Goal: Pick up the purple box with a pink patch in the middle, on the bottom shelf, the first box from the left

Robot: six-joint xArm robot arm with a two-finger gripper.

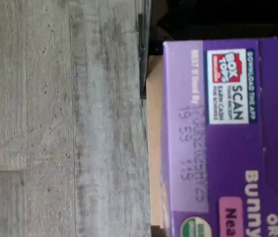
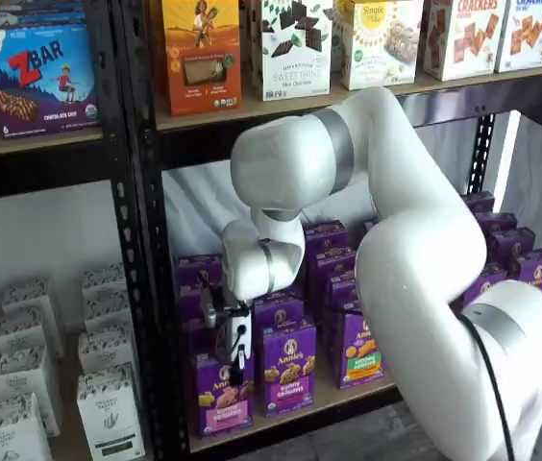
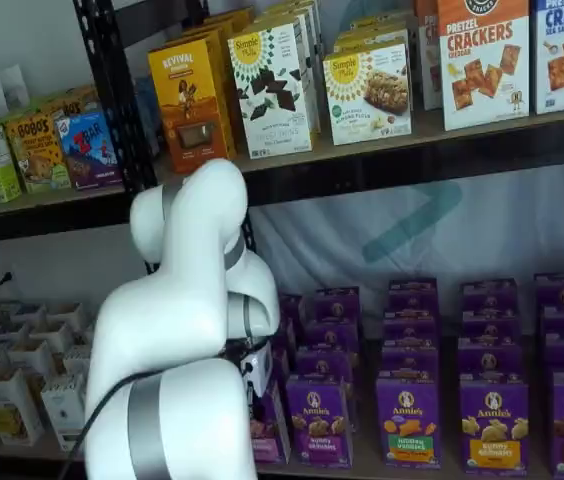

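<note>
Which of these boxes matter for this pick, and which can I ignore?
In play:
- the purple box with the pink label
- the bottom shelf it stands on
- the gripper low down beside that box; finger gap not discernible

Ignore:
- purple-label Annie's carton next to it
- green-and-orange-label carton
- orange Revival carton on the shelf above
- Zbar box
- white cartons in the neighbouring bay
</note>
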